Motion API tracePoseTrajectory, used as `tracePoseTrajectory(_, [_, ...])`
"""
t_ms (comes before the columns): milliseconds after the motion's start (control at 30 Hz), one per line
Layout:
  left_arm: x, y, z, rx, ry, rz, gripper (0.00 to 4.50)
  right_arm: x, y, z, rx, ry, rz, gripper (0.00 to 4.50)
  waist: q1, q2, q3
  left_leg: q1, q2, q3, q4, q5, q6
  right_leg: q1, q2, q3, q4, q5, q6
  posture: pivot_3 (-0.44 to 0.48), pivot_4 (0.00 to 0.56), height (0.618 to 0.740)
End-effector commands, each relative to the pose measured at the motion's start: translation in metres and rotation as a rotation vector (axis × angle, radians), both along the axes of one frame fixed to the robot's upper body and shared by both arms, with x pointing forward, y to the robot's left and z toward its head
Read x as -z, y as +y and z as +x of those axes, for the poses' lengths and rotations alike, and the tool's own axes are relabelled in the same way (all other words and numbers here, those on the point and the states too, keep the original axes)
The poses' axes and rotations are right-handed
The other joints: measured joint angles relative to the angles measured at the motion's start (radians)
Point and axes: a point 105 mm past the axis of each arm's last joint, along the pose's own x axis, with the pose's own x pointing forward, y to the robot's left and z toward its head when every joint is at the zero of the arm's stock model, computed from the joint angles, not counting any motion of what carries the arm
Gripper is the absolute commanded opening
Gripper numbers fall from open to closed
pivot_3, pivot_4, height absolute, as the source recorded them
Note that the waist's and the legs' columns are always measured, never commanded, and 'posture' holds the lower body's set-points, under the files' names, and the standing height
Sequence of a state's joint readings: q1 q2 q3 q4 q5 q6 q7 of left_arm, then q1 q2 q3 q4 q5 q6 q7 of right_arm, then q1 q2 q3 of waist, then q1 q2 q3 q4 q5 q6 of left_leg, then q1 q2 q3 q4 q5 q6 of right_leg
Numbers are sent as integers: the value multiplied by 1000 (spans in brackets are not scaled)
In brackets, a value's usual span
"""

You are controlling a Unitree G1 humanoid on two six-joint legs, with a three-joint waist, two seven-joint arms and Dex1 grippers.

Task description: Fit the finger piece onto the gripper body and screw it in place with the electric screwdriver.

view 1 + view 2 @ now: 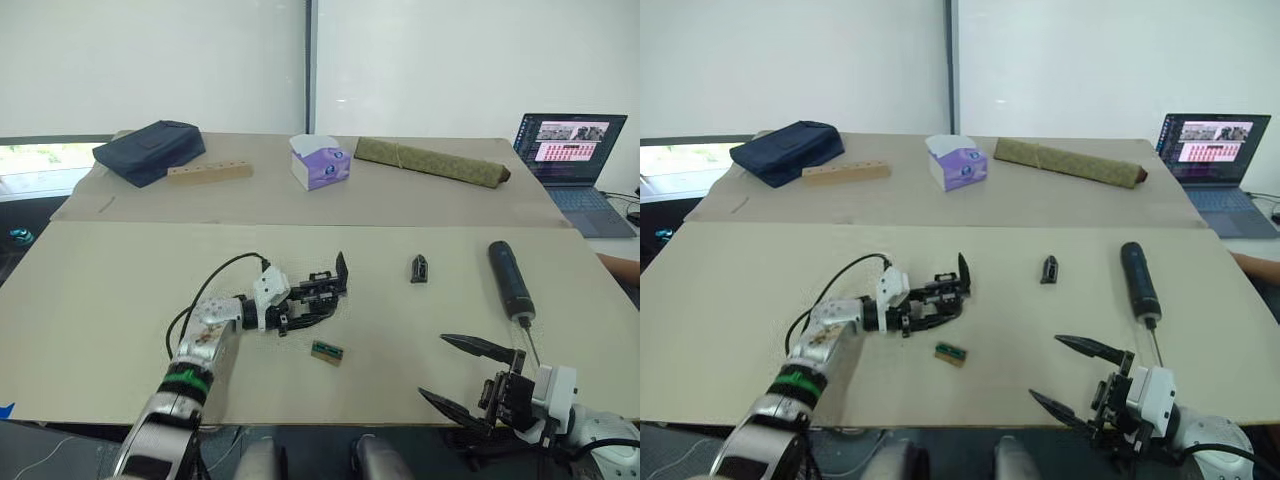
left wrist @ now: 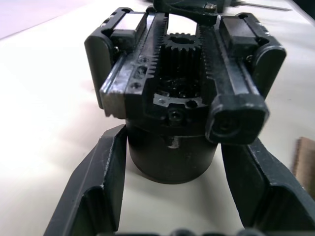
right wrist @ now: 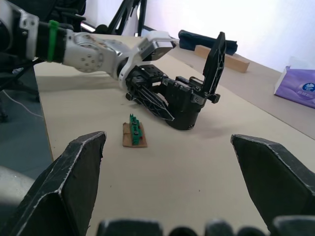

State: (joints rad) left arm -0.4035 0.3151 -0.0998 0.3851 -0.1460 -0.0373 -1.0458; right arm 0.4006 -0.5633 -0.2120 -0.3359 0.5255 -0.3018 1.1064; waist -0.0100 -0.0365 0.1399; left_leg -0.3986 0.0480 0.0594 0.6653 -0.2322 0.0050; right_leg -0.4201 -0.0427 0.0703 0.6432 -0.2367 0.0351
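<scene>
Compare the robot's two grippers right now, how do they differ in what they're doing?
The left gripper is out on the table with its fingers around the round base of the gripper body; the right gripper holds nothing. The left one sits mid-table beside the small green-and-brown block; the right one hangs at the near table edge, just short of the electric screwdriver. The right gripper's fingers are spread wide. Both have two black fingers.

On the table, the gripper body lies left of centre, the small block just before it. The finger piece lies to its right, the electric screwdriver farther right, apparently pointing toward the near edge.
</scene>
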Motion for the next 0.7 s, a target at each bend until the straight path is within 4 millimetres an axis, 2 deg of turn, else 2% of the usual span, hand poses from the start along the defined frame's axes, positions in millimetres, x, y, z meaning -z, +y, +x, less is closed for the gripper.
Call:
tracePoseTrajectory(33, [-15, 5, -3, -128, -33, -11, 2298, -8, 0, 1, -7, -51, 0, 4500, -3, 0, 0, 0, 0, 0, 0, 0, 0, 0, 0, 0, 0, 0, 0, 0, 150, 740])
tracePoseTrajectory(233, [-19, 9, -4, -301, -87, -6, 2298, -8, 2, 4, -27, -49, 6, 4500, -2, 0, 0, 1, 0, 0, 0, 0, 0, 0, 0, 0, 1, 0, 0, 0, 150, 740])
tracePoseTrajectory(400, [-10, 4, -3, -383, -67, -11, 2298, -9, 2, 6, -42, -52, 4, 4500, 1, 0, 0, 0, -1, 0, 0, 0, 0, 0, 0, 0, 0, 0, 0, 0, 150, 740])
tracePoseTrajectory(667, [-3, 4, -13, -375, 29, -44, 2298, -9, -1, 7, -35, -55, 0, 4500, -1, 0, 0, 1, -1, 0, 0, 0, 0, 0, 0, 0, 0, 0, 0, 0, 150, 740])
tracePoseTrajectory(700, [-2, 4, -14, -367, 46, -45, 3332, -9, -1, 7, -34, -55, 0, 4500, -2, 0, 0, 1, -1, 0, 0, 0, 0, 0, 0, 0, 0, 0, 0, 0, 150, 740])
